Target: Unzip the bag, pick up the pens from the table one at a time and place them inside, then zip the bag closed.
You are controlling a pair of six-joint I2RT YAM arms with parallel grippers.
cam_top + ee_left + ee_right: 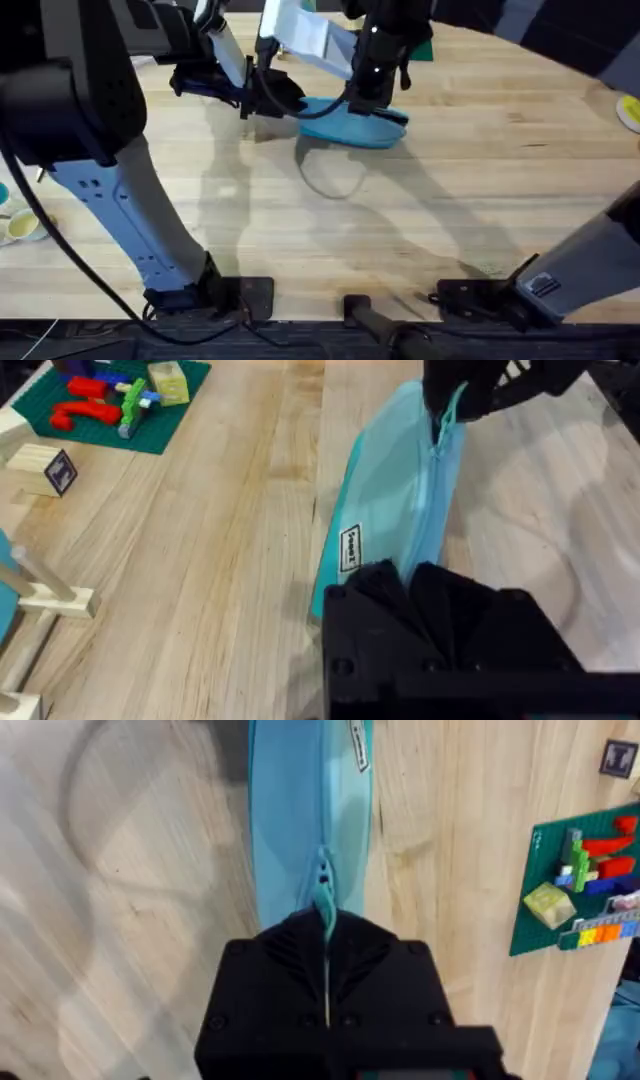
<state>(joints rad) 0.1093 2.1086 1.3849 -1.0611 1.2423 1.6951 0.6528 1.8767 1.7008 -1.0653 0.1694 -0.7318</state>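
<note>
The bag (352, 124) is held up over the table (480, 190) in the upper middle of the overhead view, its long axis running left to right with a slight downward slant toward the right, the zipper on top. The right gripper (326, 935) is closed on the teal zipper pull (324, 900) at the bag's right end, while the left gripper (410, 575) is pinched shut on the bag's left end. A green plate of toy bricks (115, 400) sits on the table beyond the bag.
</note>
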